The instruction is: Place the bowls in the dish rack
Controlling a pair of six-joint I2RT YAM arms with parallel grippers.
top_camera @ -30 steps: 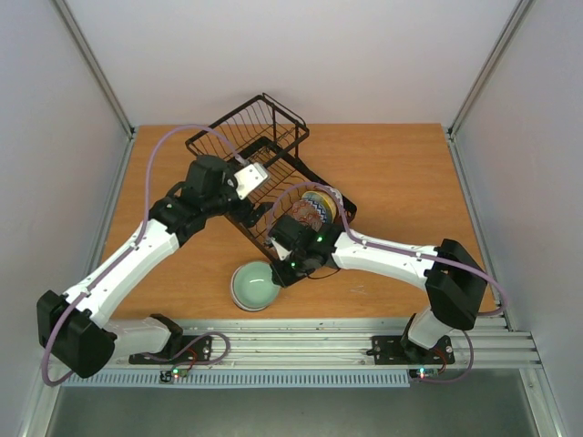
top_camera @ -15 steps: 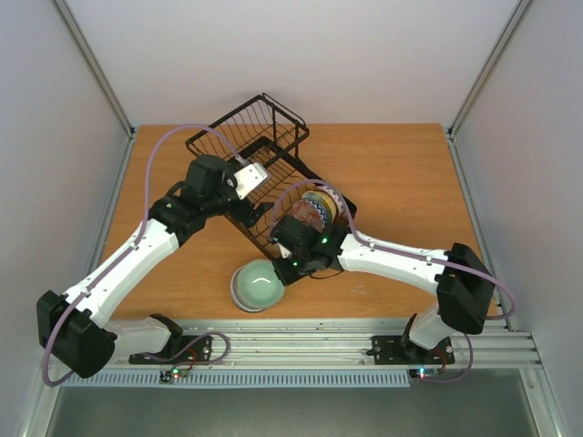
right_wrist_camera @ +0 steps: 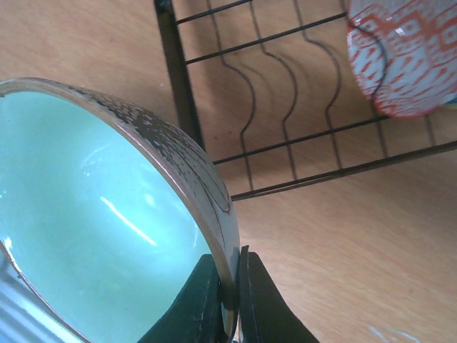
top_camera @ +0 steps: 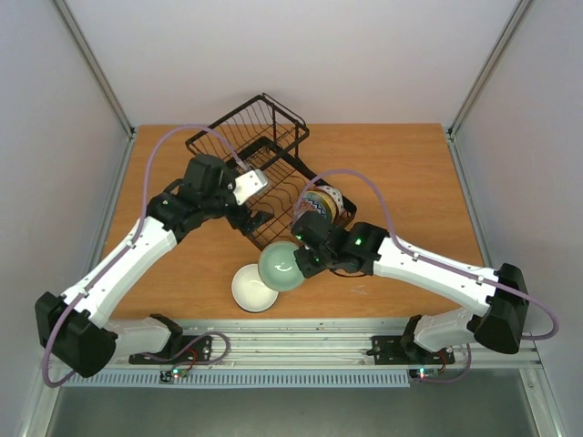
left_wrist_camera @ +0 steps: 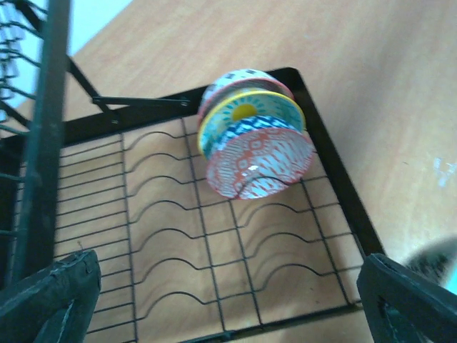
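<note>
The mint green bowl (top_camera: pixel 279 266) is now off the table (top_camera: pixel 401 173), tilted on edge in the air just beside the near corner of the black wire dish rack (top_camera: pixel 239 137). A second ago it sat in another bowl on the wood. The right gripper (right_wrist_camera: pixel 230 289) pinches its rim, one finger inside the bowl and one outside. Lifting it has uncovered a pale cream bowl (top_camera: pixel 254 289) that was nested under it and remains on the table, so two bowls appear to be left to load, not one. Inside the rack, a red-patterned bowl (left_wrist_camera: pixel 260 166), a yellow-rimmed bowl (left_wrist_camera: pixel 250 113) and a third behind them stand upright in the slots at the far right end. Empty slots lie next to them. The left gripper (top_camera: pixel 257 217) hovers over the rack's near side, its fingers (left_wrist_camera: pixel 50 293) spread wide and holding nothing.
</note>
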